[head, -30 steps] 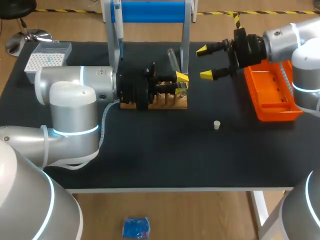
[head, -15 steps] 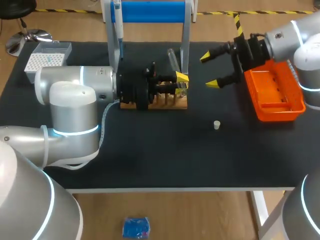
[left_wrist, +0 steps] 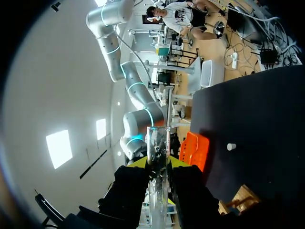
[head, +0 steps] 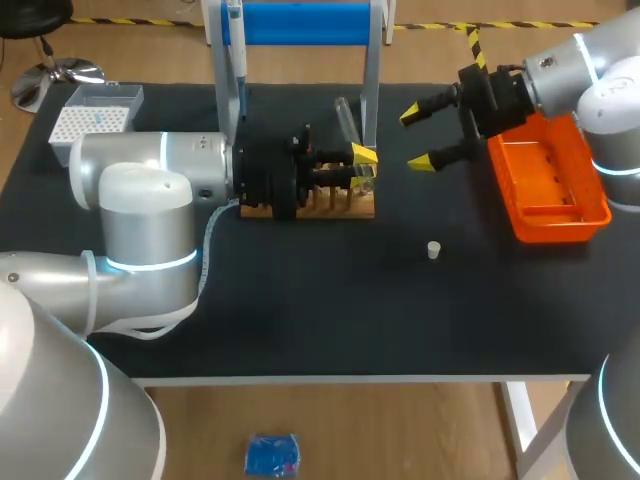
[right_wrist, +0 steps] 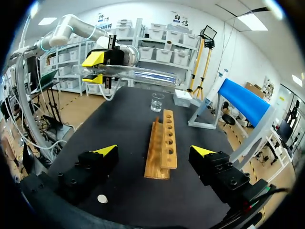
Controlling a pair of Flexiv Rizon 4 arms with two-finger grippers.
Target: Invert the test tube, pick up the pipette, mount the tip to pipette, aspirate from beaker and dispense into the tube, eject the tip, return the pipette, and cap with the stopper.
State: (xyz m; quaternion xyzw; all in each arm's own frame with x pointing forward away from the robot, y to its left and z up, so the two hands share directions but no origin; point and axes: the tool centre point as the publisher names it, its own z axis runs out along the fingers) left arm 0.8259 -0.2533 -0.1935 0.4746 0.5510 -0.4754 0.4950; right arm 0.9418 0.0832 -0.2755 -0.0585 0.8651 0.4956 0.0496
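Observation:
My left gripper (head: pixel 362 165) is shut on a clear test tube (head: pixel 347 122), which it holds tilted high above the wooden rack (head: pixel 330 205). In the left wrist view the test tube (left_wrist: pixel 157 145) stands between the yellow tips of the left gripper (left_wrist: pixel 157 164). My right gripper (head: pixel 417 138) hangs open and empty to the right of the rack, beside the orange tray (head: pixel 552 190). From the right wrist, the right gripper (right_wrist: pixel 154 151) straddles the rack (right_wrist: pixel 162 140), with the beaker (right_wrist: pixel 157 101) and the held tube (right_wrist: pixel 136 73) beyond. A small white stopper (head: pixel 433 250) lies on the mat.
A white tip box (head: pixel 92 118) sits at the back left corner. The blue-topped pipette stand (head: pixel 300 25) rises behind the rack. The black mat (head: pixel 330 310) stretches bare towards the front edge. The stopper (right_wrist: pixel 102 199) lies well below my right gripper's finger.
My right gripper has drifted slightly right and towards the front, staying open. The left arm and the tube have not moved.

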